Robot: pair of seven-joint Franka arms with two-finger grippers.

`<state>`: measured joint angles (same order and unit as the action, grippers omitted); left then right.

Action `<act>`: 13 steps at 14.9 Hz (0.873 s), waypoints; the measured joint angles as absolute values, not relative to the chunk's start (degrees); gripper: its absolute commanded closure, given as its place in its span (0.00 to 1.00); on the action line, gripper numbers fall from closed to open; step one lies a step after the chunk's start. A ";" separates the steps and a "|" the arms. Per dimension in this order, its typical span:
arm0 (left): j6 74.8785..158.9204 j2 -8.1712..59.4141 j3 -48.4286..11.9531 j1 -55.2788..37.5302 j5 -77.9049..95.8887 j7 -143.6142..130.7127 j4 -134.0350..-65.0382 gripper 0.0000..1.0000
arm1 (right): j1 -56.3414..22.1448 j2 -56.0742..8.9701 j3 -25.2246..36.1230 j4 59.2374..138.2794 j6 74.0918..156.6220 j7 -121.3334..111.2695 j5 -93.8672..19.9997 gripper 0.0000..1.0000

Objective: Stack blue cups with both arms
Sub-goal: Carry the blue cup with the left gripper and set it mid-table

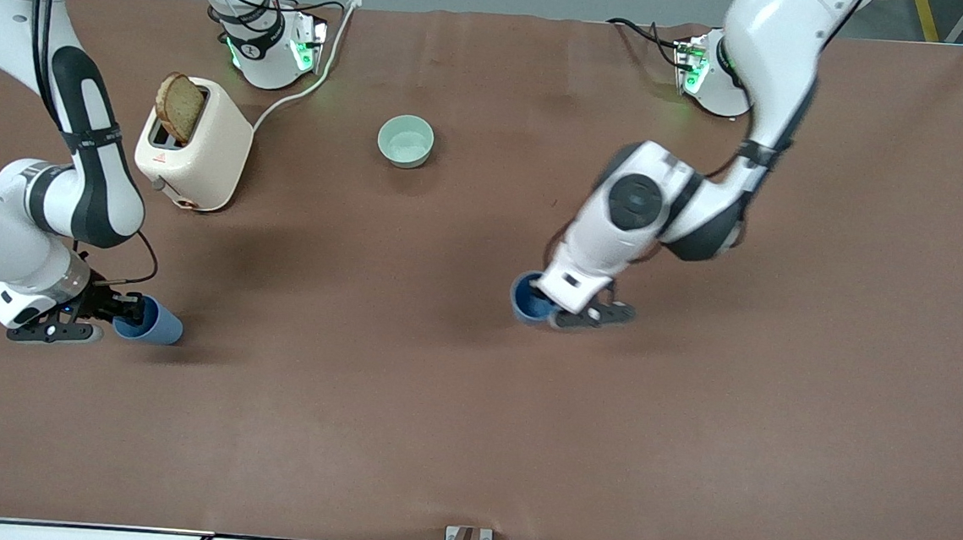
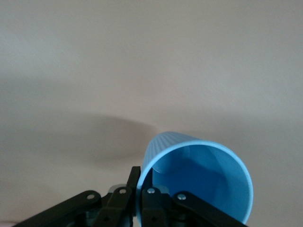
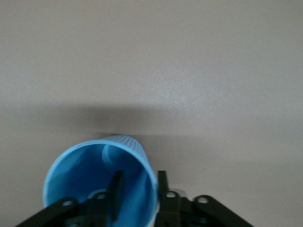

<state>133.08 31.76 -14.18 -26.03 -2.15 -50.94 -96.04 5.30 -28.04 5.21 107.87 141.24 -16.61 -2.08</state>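
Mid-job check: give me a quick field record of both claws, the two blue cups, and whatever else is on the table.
left claw: shut on the rim wall of blue cup A, near table middle
right claw: closing on the rim wall of blue cup B, at the right arm's end
cups: apart, not stacked
green bowl: farther from the front camera than both cups
toaster: bread slice sticking up from its slot

blue cup [image 3: 94, 182], rim between right gripper [image 3: 138, 189] fingers [image 3: 115, 191]
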 measured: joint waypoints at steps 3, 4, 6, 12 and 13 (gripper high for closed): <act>133.09 36.42 -13.86 -30.85 -3.81 -56.20 -92.56 1.00 | 5.24 -28.04 5.12 107.80 141.01 -16.52 -2.08 0.98; 133.10 37.85 -13.83 -31.67 -5.03 -57.68 -91.73 0.98 | 5.18 -28.04 5.10 107.73 140.71 -16.38 -2.08 0.98; 133.16 39.68 -13.84 -32.13 -7.14 -59.70 -90.83 0.72 | 4.92 -27.89 5.07 107.22 139.50 -15.90 -2.08 0.99; 130.90 39.03 -13.25 -31.23 -9.65 -59.85 -87.11 0.00 | 0.90 -24.83 4.42 97.53 121.88 -8.19 -3.70 0.99; 127.86 38.10 -13.17 -30.37 -10.11 -59.85 -85.19 0.00 | -0.77 -24.07 4.24 95.88 119.21 -5.40 -4.96 0.98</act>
